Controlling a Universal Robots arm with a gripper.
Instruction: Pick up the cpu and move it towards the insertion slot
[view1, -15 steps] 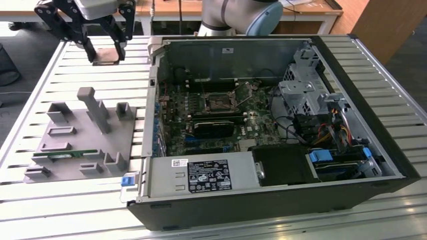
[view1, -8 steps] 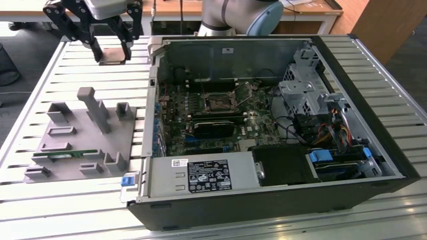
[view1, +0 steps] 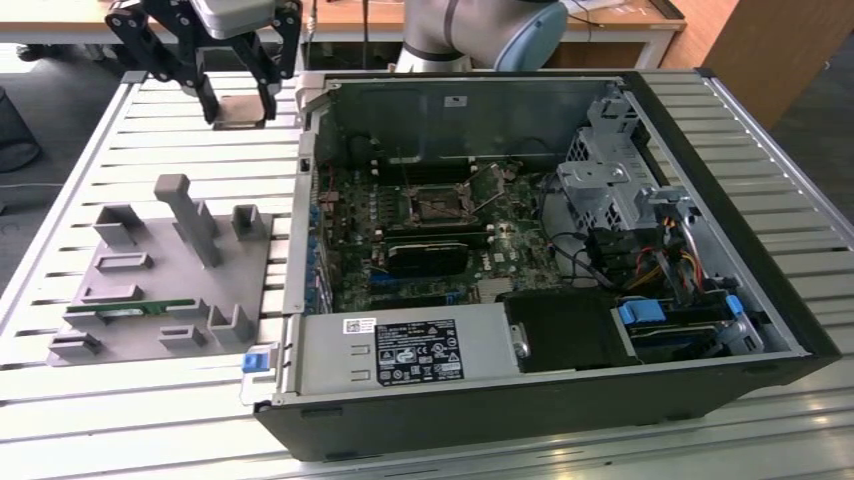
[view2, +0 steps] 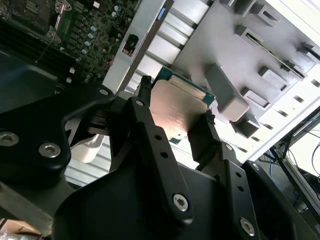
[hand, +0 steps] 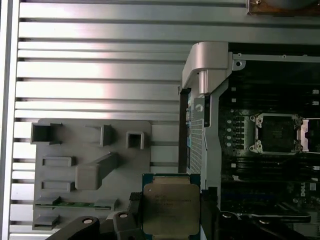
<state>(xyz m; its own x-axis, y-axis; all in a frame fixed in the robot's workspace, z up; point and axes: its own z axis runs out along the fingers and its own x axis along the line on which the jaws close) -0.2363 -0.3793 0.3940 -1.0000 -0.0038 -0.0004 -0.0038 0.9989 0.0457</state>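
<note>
Ribbed aluminium table (view1: 160, 400) carries, at the exterior view's left, a grey tray (view1: 160, 290) with a green memory stick (view1: 127, 311) in it. Above and beyond the tray, the gripper (view1: 242, 105) hangs with its black fingers (view2: 145, 125) closed on the edges of the cpu (view1: 242, 110), lifted clear of the table. Rightward lies an open computer case (view1: 561, 260); the insertion slot (view1: 437, 203) sits empty on its board, well apart from the cpu. A white printed label (view1: 407, 352) is too small to read.

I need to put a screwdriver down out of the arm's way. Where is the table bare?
Bare slats lie on the table in front of the grey tray, and beyond it, though the gripper holds the cpu there. The computer case interior is crowded around the insertion slot.
</note>
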